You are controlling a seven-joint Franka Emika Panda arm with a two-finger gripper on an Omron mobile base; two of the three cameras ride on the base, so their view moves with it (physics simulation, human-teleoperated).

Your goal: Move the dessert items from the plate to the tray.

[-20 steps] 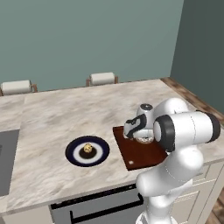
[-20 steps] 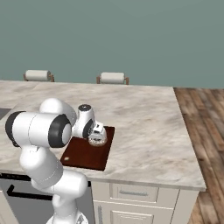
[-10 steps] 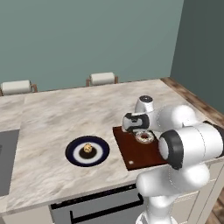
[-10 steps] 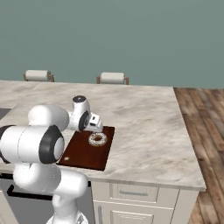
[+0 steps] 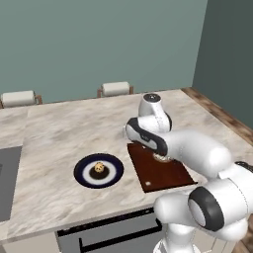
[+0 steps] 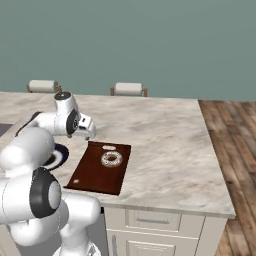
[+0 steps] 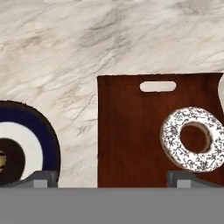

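The round navy plate [image 5: 85, 174] sits on the marble counter with a small tan speckled dessert item [image 5: 99, 168] at its centre. To its right lies the dark reddish-brown tray [image 5: 157, 177], and a white-sprinkled ring doughnut [image 6: 111, 159] rests flat on the tray [image 6: 95, 172]. My gripper [image 6: 90, 135] hangs above the tray's plate-side edge. In the hand view my gripper [image 7: 113, 178] is open and holds nothing, with the tray [image 7: 127, 131] and doughnut [image 7: 192, 138] below it and the plate [image 7: 41, 135] at the left edge.
Two chair backs [image 5: 115, 89] stand behind the far counter edge. A grey cooktop [image 5: 7, 183] lies at the far left of the counter. Bare marble [image 6: 170, 145] stretches to the right of the tray.
The jaws have opened and let go of the doughnut, which now lies on the tray. The hand has lifted and swung from above the doughnut toward the plate side.
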